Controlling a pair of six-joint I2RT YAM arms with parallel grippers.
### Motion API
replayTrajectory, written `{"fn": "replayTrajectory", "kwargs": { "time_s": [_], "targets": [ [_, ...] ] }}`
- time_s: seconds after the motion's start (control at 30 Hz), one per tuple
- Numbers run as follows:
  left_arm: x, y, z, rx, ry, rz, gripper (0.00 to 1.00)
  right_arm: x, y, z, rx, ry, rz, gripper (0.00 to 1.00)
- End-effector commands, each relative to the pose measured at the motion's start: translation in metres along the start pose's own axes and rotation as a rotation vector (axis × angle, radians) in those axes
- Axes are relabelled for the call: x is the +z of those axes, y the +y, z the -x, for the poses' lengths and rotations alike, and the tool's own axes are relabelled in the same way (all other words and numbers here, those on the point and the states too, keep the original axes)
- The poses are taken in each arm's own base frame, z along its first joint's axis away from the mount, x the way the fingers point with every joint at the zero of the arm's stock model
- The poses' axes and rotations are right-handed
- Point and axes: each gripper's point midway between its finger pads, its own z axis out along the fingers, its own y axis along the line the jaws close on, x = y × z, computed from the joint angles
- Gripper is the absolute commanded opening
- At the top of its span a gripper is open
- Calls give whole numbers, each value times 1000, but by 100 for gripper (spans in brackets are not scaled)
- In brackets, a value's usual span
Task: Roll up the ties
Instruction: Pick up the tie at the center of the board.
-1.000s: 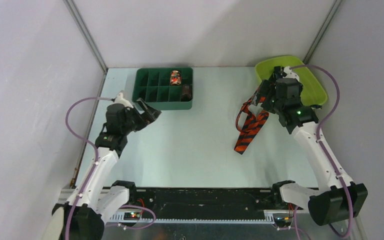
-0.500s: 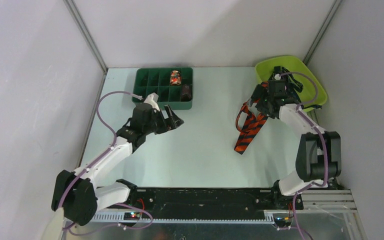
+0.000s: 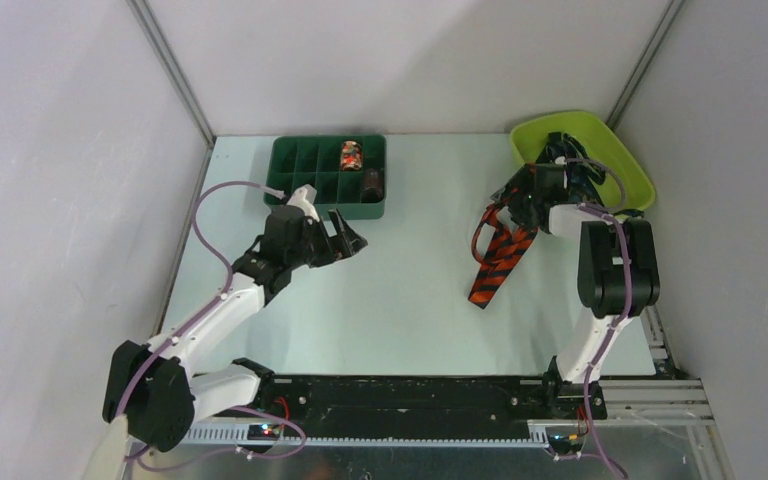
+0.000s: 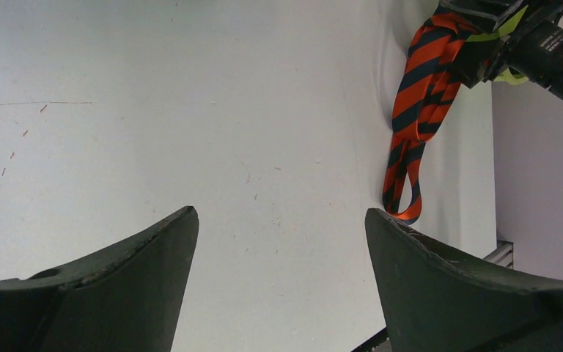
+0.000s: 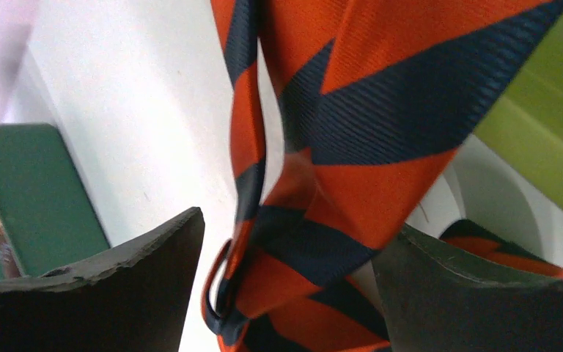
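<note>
- The left gripper (image 3: 349, 236) is being held over a bare part of the pale table (image 3: 400, 300), just in front of the green compartment tray (image 3: 305, 186). Its jaws are being held wide apart with nothing between them.
- The red-orange tie (image 3: 498, 258) with dark diagonal stripes is being shown on the right half of the table. Its broad pointed end is lying flat toward the near side, and its upper part is rising toward the lime-green bin (image 3: 628, 172) in the far right corner.
- A narrow loop of the same tie is being seen curling just left of the broad strip.
- The right gripper (image 5: 300, 224) is being held beside the bin's left rim, jaws spread wide. The tie is hanging down between the fingers (image 5: 124, 293), and no pinch on it is being shown.
- Two rolls are being displayed in the tray: a colourful roll (image 3: 351, 155) in the back row and a dark roll (image 3: 372, 183) in the front row, at the tray's right end.
</note>
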Motion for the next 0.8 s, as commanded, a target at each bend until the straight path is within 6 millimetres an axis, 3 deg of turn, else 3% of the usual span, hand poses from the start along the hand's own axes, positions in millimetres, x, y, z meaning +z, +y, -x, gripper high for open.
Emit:
{"fn": "replayTrajectory", "kwargs": {
  "time_s": [0.0, 0.1, 0.17, 0.33, 0.4, 0.53, 0.67, 0.73, 0.77],
  "targets": [
    [-4, -15, 18, 32, -50, -36, 90, 10, 27, 32, 58, -106, 106, 79],
    [-4, -15, 17, 32, -46, -34, 90, 14, 32, 40, 57, -133, 119, 69],
    [-4, -15, 17, 33, -46, -36, 90, 14, 36, 43, 51, -143, 136, 56],
    [-5, -13, 16, 31, -47, -29, 90, -4, 61, 47, -15, -170, 197, 8],
    [-5, -13, 16, 29, -49, -28, 90, -19, 80, 47, -72, -191, 231, 0],
    [-8, -15, 18, 37, -58, -35, 90, -70, 127, 53, -213, -297, 301, 0],
    [-13, -17, 24, 57, -88, -44, 91, -142, 175, 65, -331, -446, 366, 0],
    [-16, -19, 28, 69, -111, -50, 92, -192, 202, 74, -378, -540, 412, 0],
    [-17, -20, 29, 76, -118, -51, 92, -205, 210, 72, -406, -568, 416, 0]
  ]
}}
